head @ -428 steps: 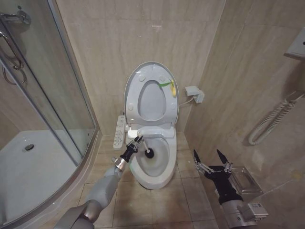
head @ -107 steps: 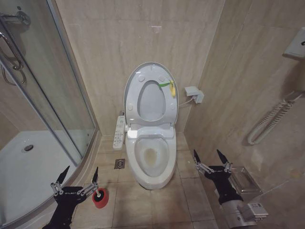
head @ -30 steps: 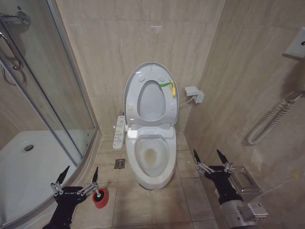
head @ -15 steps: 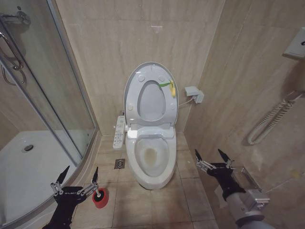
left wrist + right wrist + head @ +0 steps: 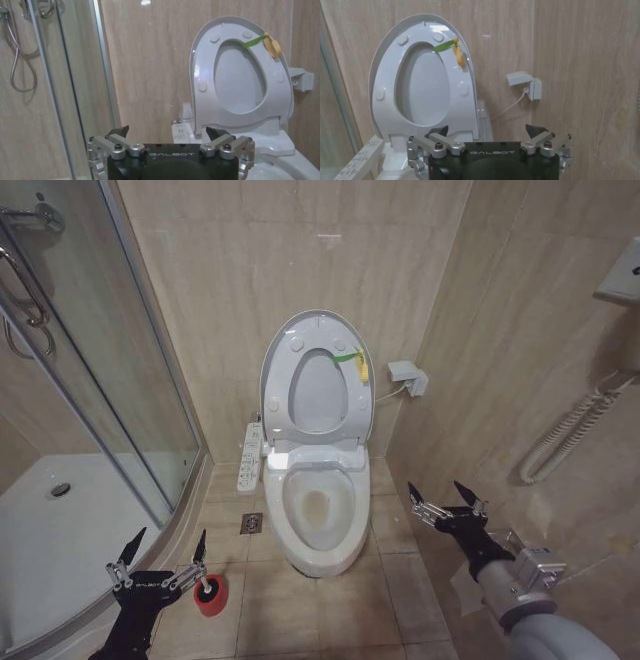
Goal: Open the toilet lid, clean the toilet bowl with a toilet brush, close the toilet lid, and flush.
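We see the shower (image 5: pixel 70 430) filling the left side of the head view, its curved glass door beside a tiled wall (image 5: pixel 250 270). Against that wall stands the bowl (image 5: pixel 318 525), white, uncovered, with a yellowish patch at the bottom of its basin. A long button panel (image 5: pixel 249 457) runs along its left side, and a floor drain (image 5: pixel 251 523) sits on the tiles just beside its base.

The lid (image 5: pixel 312 325) stands upright against the wall, with the ring seat (image 5: pixel 354 405) raised flat against it, so the lid shows as a rim around the seat. A green and yellow tag (image 5: pixel 355 361) hangs at the upper right of the seat. To the right, a small white box (image 5: pixel 408 375) with a cord is fixed to the wall.

Our right gripper (image 5: pixel 446 501) hangs right of the bowl, near its front half, fingers spread wide and holding nothing; its wrist view looks at the raised lid (image 5: pixel 422 22) and seat. Our left gripper (image 5: pixel 160 551) sits low at the left, near the shower's curb, fingers likewise wide apart and empty.

The brush (image 5: pixel 207 586) stands in its red cup (image 5: pixel 211 599) on the floor, just beside the left gripper's right finger and well apart from the bowl.
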You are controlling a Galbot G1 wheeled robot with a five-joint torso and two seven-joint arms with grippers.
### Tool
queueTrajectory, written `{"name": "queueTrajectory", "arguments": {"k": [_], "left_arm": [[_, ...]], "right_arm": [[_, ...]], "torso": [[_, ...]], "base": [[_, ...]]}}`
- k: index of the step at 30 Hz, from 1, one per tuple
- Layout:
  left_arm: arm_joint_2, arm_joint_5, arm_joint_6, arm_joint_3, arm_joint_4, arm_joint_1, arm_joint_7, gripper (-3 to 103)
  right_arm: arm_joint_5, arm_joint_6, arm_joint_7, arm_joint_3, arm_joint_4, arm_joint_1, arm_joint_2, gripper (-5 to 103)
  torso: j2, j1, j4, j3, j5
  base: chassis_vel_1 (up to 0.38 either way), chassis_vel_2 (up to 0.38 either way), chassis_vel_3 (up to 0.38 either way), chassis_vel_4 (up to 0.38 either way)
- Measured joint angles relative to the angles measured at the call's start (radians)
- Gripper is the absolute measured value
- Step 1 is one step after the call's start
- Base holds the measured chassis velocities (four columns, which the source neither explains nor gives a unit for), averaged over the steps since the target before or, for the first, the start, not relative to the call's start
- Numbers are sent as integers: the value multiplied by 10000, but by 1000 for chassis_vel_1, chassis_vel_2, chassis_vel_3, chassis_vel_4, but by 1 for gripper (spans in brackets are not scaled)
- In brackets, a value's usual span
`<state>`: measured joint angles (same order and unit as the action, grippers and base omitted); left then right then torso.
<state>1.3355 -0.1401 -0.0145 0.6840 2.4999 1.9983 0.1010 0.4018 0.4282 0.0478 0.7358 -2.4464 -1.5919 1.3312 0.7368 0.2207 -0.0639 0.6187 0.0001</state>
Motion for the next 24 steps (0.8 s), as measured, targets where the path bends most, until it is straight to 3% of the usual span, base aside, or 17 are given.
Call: {"name": "queueTrajectory", "arguments": {"k": [15, 24], "left_arm": [[0, 0, 0, 0, 0, 0, 1, 100], [0, 0, 0, 0, 0, 0, 0, 100]], "right_arm": [[85, -585, 18, -357, 1246, 958, -95, 100], [121, -978, -76, -659, 2753, 1883, -687, 100]], "torso": [[0, 0, 1, 0, 0], [0, 0, 0, 0, 0]], "base": [[0, 0, 0, 0], [0, 0, 0, 0]]}}
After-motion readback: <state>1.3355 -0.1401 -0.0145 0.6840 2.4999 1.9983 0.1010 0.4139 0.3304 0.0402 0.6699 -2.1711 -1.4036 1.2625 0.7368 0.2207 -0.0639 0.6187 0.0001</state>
